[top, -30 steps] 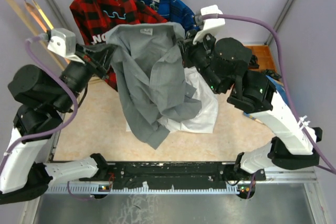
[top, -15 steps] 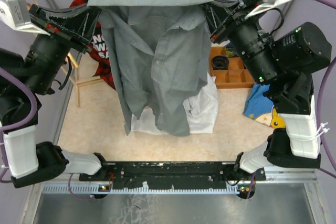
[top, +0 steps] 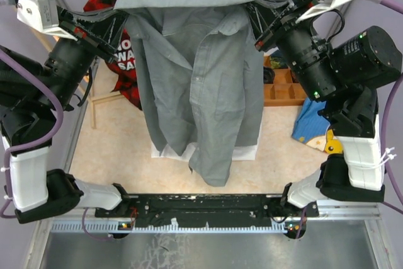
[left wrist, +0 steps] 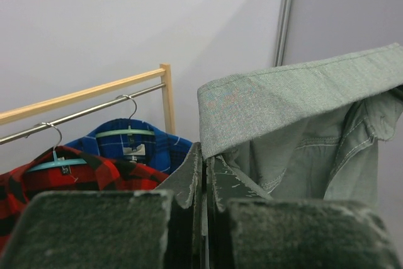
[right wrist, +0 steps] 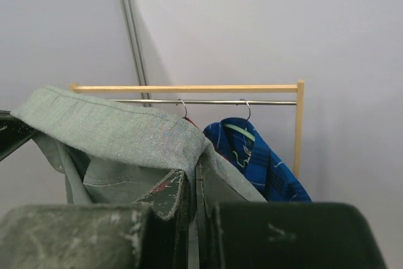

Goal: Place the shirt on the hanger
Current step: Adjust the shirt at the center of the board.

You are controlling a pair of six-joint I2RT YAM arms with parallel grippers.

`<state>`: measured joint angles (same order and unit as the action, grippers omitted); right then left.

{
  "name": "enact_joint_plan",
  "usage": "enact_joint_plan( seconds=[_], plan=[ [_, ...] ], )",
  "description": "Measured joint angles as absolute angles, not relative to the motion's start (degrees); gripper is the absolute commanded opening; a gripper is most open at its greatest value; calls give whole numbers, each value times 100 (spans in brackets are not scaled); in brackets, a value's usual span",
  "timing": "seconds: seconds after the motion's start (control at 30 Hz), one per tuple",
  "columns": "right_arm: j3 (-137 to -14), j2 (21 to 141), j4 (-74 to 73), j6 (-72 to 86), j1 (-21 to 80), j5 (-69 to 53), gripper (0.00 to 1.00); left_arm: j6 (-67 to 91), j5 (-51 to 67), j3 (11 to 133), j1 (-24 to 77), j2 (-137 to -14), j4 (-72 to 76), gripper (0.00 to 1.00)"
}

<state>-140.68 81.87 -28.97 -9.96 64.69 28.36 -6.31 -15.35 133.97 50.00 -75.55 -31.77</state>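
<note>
Top view: the plain grey long-sleeved button-up shirt (top: 201,92) is held up and stretched flat between both arms. Its folded collar edge is on the far side and the open front hangs down over the tan tabletop (top: 113,162). The hem covers most of a white garment (top: 250,151) lying there; can't tell if they touch.

The left gripper (top: 121,22) is at the shirt's left top corner and the right gripper (top: 253,12) at the right one. The clamp itself isn't clear from above.

Wrist cams settle it: both the left gripper (left wrist: 204,184) and right gripper (right wrist: 192,193) are clenched, with grey fabric pinched between the jaws.

Only the wrist cams show the far wooden rack with metal rod (right wrist: 189,88) clearly, with the blue plaid shirt (left wrist: 129,146) and red-black plaid shirt (left wrist: 63,177) on teal hangers.

Only the top view shows the wooden compartment tray (top: 286,89) at right.
</note>
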Motion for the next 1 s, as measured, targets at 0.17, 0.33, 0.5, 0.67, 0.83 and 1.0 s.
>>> enact_joint_plan(
  seconds=[0.17, 0.33, 0.5, 0.67, 0.83, 1.0],
  plan=[
    [-13804, 8038, -3028, -884, 6471, 2899, 0, -646, -1634, 12785, 5000, -7266, -3227, 0],
    [-12794, 7540, -3485, -381, 6471, 3039, 0, -513, -1774, 11244, 4998, -6635, -3350, 0],
    [-11607, 7155, -3913, 121, 6453, 3393, 0, -174, -1907, 9671, 4998, -6202, -3411, 0],
    [-10029, 6995, -4029, 709, 5863, 3227, 0, 250, -1874, 8348, 4930, -6239, -3326, 0],
    [-8506, 6989, -4023, 1299, 4713, 2335, 0, 569, -1538, 7380, 4683, -6510, -3055, 0],
    [-6949, 6871, -3533, 1789, 3708, 1361, 0, 834, -1155, 6539, 4421, -6820, -2563, 0]
  ],
)
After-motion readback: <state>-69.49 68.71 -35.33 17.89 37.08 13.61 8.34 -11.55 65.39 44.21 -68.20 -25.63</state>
